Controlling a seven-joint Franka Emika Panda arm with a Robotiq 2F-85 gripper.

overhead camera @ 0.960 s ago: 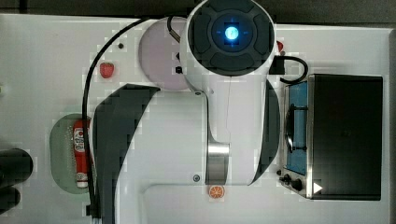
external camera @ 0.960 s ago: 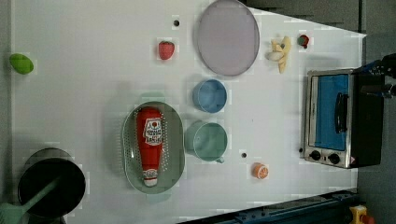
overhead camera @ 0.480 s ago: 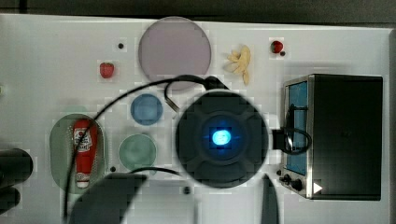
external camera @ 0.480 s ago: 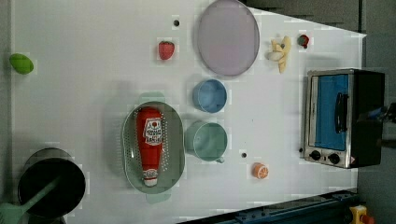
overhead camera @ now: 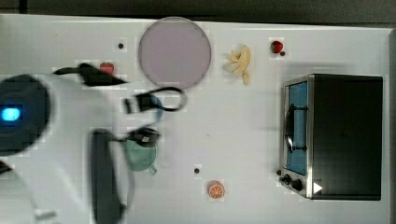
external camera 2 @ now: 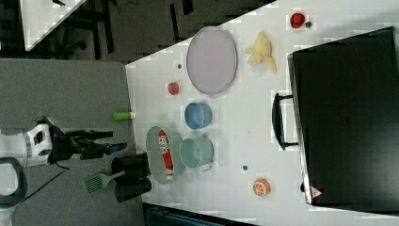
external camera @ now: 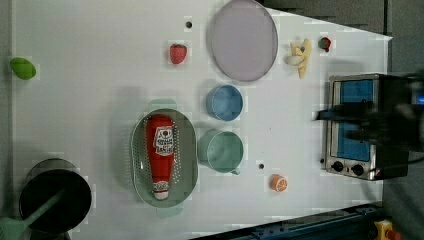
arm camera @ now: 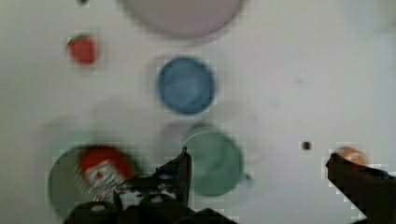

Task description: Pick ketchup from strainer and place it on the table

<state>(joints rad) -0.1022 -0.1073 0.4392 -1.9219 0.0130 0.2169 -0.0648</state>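
The ketchup lies lengthwise in the pale green strainer, its white cap toward the left view's bottom. In the right view the ketchup rests in the strainer, and my gripper hangs to the right view's left of it, well apart. The wrist view has my gripper open, its fingers spread wide with nothing between them. The ketchup and strainer sit off to one side of it, far beneath. The white table lies under everything.
A green cup and a blue cup stand beside the strainer. A grey-lilac plate, strawberries, a banana, an orange slice, a toaster oven and a black pot are spread about. My blurred arm crosses the top view's left.
My arm has swung from the middle of the top view to the top view's left, uncovering the plate and cups. The ketchup still lies in the strainer.
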